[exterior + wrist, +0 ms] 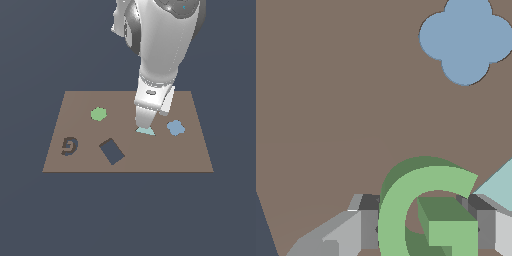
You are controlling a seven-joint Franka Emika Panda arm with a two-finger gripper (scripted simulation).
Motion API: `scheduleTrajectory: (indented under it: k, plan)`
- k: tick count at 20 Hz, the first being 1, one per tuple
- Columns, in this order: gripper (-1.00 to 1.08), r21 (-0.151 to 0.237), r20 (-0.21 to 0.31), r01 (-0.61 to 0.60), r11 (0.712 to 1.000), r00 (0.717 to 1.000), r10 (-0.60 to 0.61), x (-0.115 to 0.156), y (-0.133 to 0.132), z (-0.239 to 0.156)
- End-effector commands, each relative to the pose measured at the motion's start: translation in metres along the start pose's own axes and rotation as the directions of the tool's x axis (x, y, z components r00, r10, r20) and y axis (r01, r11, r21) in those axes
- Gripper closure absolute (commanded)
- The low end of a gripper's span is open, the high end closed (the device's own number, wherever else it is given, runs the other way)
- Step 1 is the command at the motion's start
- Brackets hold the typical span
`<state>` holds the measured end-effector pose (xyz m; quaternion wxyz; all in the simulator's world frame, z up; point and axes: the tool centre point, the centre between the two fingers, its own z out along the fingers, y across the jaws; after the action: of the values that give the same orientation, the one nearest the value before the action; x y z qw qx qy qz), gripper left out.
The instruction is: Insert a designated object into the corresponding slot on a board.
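Observation:
The green G-shaped piece [406,210] sits between my two fingers [363,225] in the wrist view, and both pads touch its sides. My gripper [144,124] [426,227] is shut on it, low over the brown board [150,160] near its middle. In the exterior view the arm hides the piece. The dark G-shaped slot [69,146] lies near the board's front corner at the exterior view's left, well apart from the gripper.
A dark tilted rectangle cutout [111,151] lies between gripper and slot. A light-green hexagon [99,114] is at the back left. A pale teal triangle [146,131] [498,187] lies right under the gripper. A blue clover shape [175,128] [466,40] lies to its right.

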<state>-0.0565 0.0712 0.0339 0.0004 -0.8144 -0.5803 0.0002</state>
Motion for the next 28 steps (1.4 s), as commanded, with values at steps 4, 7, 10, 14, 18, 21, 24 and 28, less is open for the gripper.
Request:
scheduleTrajectory:
  k: [4, 7, 10, 14, 18, 21, 24, 28]
  plan:
    - [1.08, 0.000, -0.001, -0.138, 0.990, 0.990, 0.138, -0.006, 0.033, -0.001]
    - [1.08, 0.000, -0.001, -0.237, 0.971, 0.971, 0.237, -0.014, 0.057, -0.002]
    - [1.08, 0.000, -0.001, -0.353, 0.936, 0.936, 0.353, -0.026, 0.084, -0.002]
    - [1.08, 0.000, -0.001, -0.514, 0.858, 0.858, 0.514, -0.051, 0.120, -0.004]
    - [1.08, 0.000, -0.002, -0.648, 0.762, 0.762, 0.648, -0.079, 0.150, -0.005]
    - [1.08, 0.000, -0.002, -0.730, 0.683, 0.683, 0.730, -0.101, 0.167, -0.005]
    - [1.08, 0.000, -0.002, -0.798, 0.602, 0.602, 0.798, -0.123, 0.181, -0.006]
    - [1.08, 0.000, -0.002, -0.868, 0.497, 0.497, 0.868, -0.152, 0.194, -0.006]
